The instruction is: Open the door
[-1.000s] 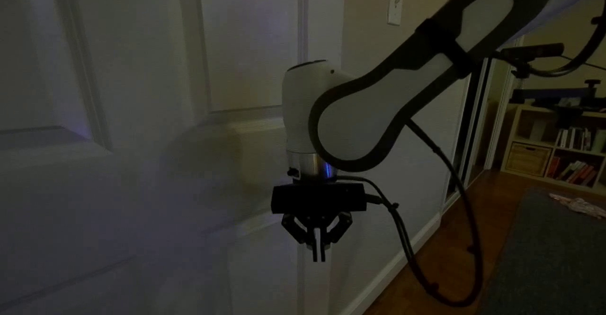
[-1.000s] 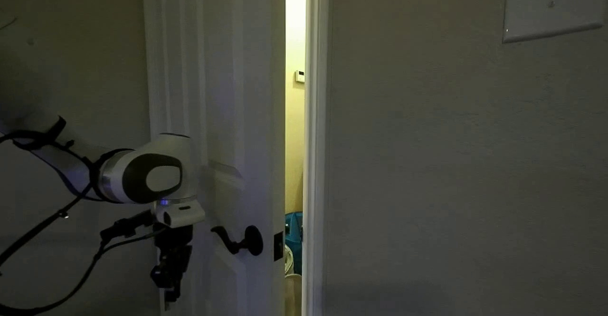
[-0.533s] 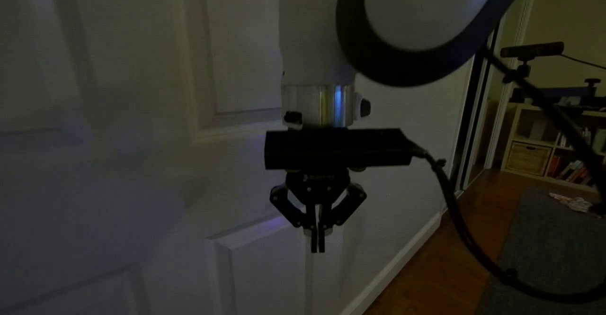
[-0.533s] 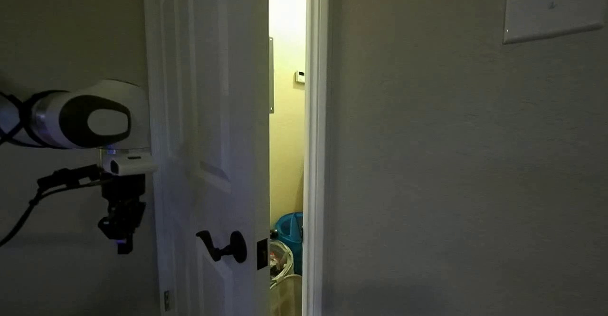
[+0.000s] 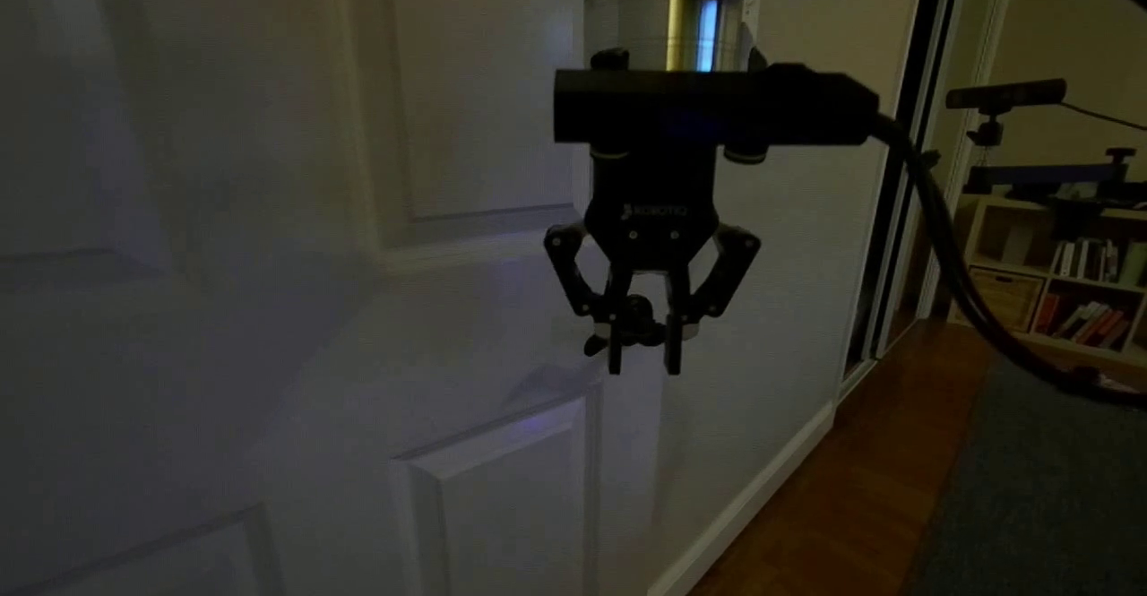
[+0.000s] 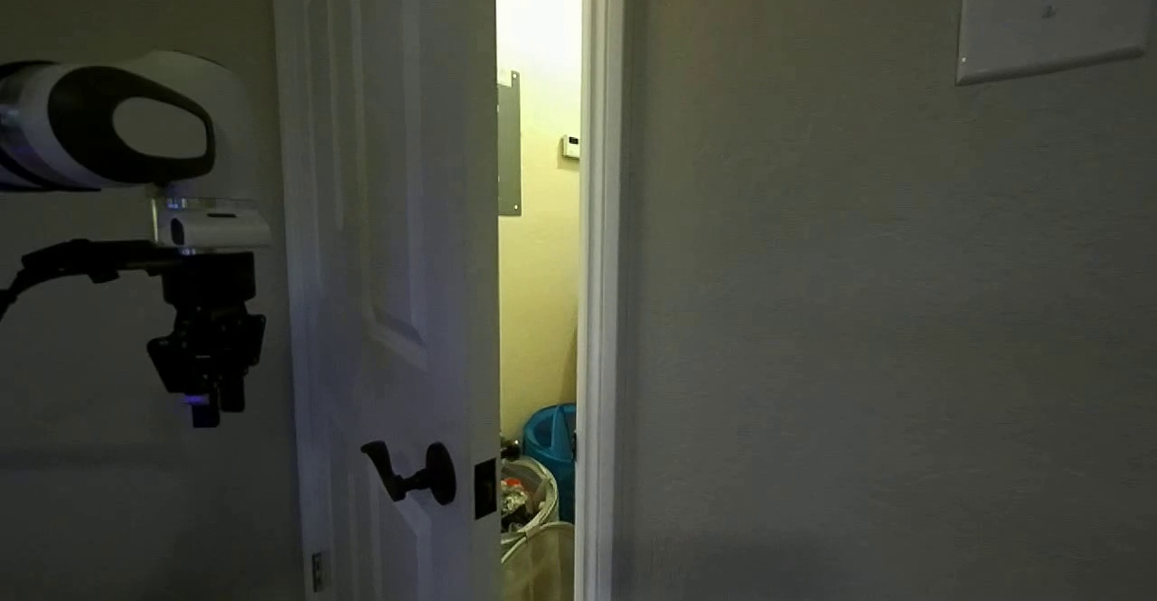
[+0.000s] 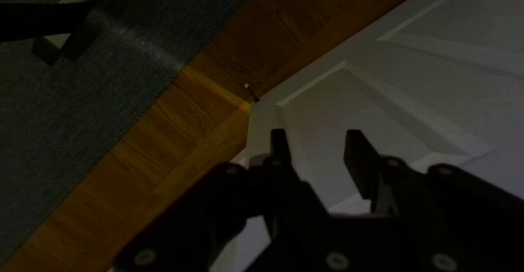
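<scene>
The white panelled door [image 6: 389, 221] stands ajar in an exterior view, with a lit gap along its right edge. Its black lever handle [image 6: 439, 474] sits near that edge. My gripper [image 6: 220, 407] hangs pointing down, left of the door and higher than the handle, apart from it. In an exterior view the gripper [image 5: 643, 363] shows with its fingers apart and the handle [image 5: 638, 309] seen behind, between them. In the wrist view the gripper [image 7: 316, 137] is empty, with the door's panels [image 7: 360, 112] beyond its fingertips.
Through the gap show a blue bin [image 6: 551, 443] and a white basket [image 6: 542, 493]. A white door frame [image 6: 601, 312] and wall stand right of it. Wood floor [image 7: 196, 120] and a grey rug [image 7: 102, 92] lie below. A bookshelf [image 5: 1013, 246] stands at the back.
My gripper has risen and moved away from the door and handle. Its fingers have gone from nearly together to apart. The door has swung wider, widening the lit gap.
</scene>
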Action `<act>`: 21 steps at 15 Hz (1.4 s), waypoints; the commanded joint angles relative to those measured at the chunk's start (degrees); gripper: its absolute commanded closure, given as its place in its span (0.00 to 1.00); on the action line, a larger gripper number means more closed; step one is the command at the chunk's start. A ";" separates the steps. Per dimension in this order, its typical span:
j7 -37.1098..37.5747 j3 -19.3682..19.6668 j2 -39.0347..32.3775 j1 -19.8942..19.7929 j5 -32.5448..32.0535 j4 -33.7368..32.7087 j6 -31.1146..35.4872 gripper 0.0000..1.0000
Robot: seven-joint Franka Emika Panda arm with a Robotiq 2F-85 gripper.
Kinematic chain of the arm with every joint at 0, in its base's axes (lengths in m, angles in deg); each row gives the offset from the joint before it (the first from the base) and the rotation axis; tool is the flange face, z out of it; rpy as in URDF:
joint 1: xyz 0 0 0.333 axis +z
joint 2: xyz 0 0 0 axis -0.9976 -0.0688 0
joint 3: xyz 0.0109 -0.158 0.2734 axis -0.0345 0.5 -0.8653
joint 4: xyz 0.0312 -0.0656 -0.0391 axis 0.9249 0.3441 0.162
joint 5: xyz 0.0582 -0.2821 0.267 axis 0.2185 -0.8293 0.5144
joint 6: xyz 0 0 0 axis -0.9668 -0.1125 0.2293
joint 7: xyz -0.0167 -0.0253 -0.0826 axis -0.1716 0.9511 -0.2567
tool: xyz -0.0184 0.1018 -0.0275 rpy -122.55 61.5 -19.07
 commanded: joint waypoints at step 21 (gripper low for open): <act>15.94 1.19 9.09 -13.15 -5.97 15.64 14.81 0.00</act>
